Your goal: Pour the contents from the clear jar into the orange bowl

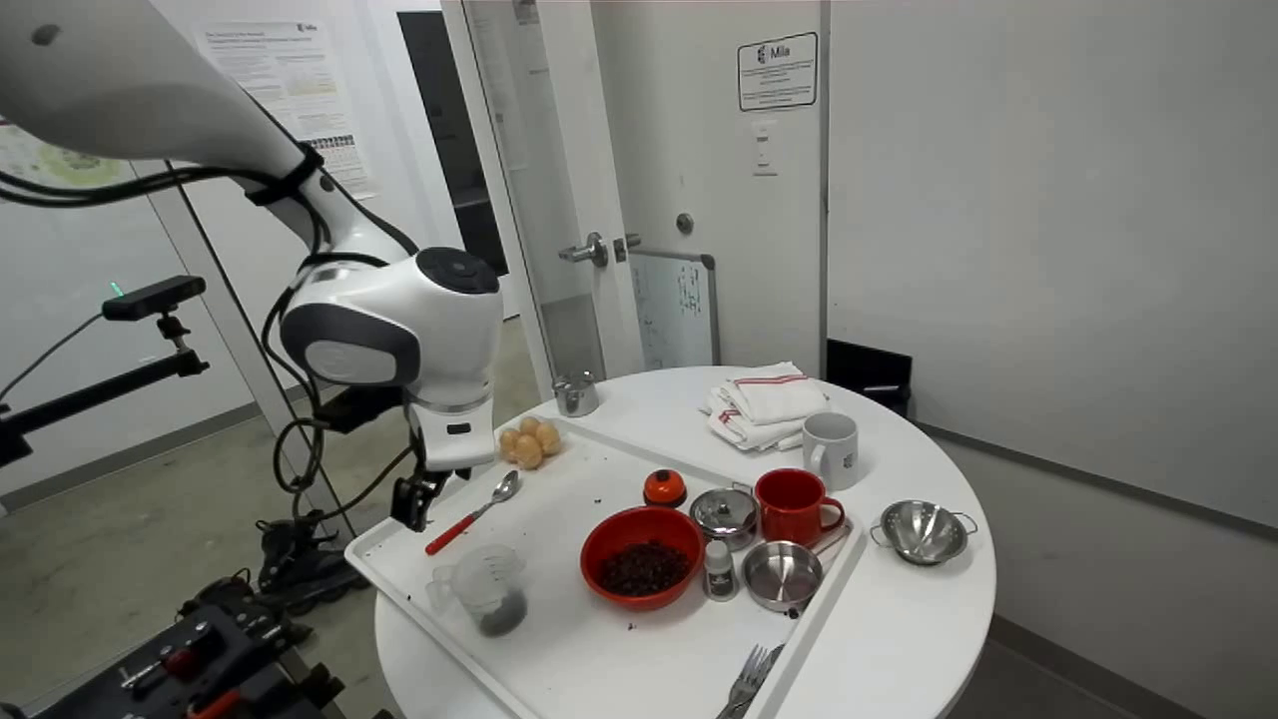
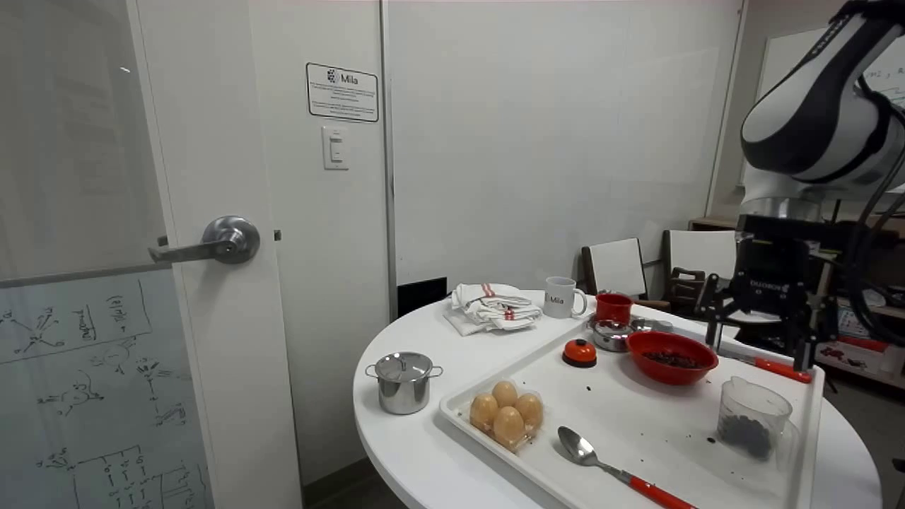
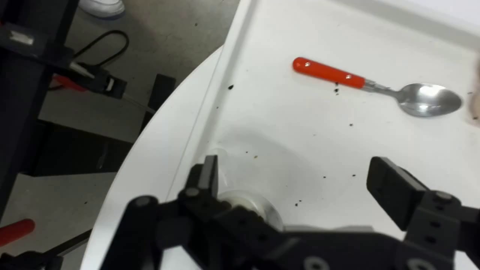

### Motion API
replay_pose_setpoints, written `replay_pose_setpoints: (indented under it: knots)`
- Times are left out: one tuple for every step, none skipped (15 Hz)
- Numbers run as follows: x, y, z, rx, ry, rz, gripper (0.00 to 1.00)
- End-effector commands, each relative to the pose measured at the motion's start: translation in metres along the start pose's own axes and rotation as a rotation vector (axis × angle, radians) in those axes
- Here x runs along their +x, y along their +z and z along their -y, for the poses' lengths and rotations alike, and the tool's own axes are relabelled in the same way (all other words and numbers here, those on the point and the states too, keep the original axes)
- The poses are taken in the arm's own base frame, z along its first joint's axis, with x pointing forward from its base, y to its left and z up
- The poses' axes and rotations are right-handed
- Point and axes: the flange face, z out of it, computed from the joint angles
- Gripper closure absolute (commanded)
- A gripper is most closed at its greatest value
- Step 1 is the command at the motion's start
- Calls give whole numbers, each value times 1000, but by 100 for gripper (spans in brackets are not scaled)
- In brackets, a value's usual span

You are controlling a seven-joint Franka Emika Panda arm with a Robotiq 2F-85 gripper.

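The clear jar (image 1: 489, 591), a see-through cup with a handle, stands upright on the white tray with dark contents low down. It shows in an exterior view (image 2: 753, 418) and, partly hidden behind a finger, in the wrist view (image 3: 272, 213). The orange bowl (image 1: 639, 522) stands on the tray with dark pieces in it; it also shows in an exterior view (image 2: 670, 377) and is out of the wrist view. My gripper (image 3: 294, 165) is open and empty above the tray, higher than the jar and apart from it. It shows in both exterior views (image 1: 417, 499) (image 2: 760, 352).
A red-handled spoon (image 1: 474, 514) and several eggs (image 1: 529, 442) lie on the tray (image 1: 559, 659). An orange timer (image 1: 664, 487), a small shaker (image 1: 719, 571), steel pans (image 1: 782, 576) and a red cup (image 1: 792, 506) stand near the bowl. Dark crumbs are scattered about.
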Motion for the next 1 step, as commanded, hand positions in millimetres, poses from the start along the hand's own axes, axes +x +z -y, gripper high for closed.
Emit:
replay_pose_setpoints:
  knots:
    - [-1, -12, 0, 28, -2, 17, 0]
